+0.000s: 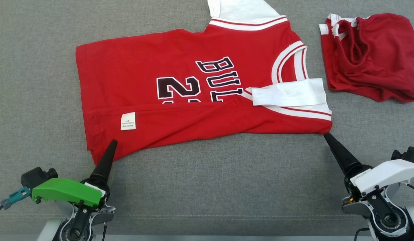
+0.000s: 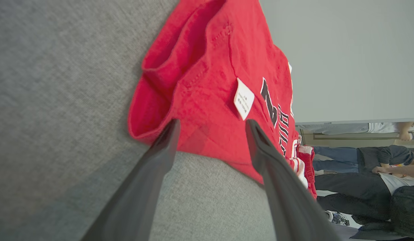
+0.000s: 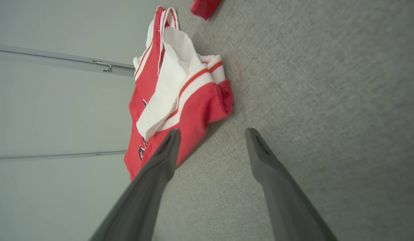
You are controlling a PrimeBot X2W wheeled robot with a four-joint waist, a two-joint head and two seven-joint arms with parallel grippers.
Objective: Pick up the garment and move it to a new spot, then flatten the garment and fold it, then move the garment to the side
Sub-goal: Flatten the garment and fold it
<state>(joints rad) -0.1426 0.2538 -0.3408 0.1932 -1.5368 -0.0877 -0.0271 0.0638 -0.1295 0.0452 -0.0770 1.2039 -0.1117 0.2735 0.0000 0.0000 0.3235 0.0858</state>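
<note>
Left gripper (image 1: 112,143) and right gripper (image 1: 325,135) stand open and empty, tips at the near edge of the jersey (image 1: 180,100); crumpled red shorts (image 1: 371,57) lie just beside its collar end.

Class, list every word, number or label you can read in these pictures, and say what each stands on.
"BUL": on the red jersey, the rest hidden under its fold.
"2": beside those letters; a second digit is cut off by the fold.
White tag on the jersey: print too small to read.
</note>
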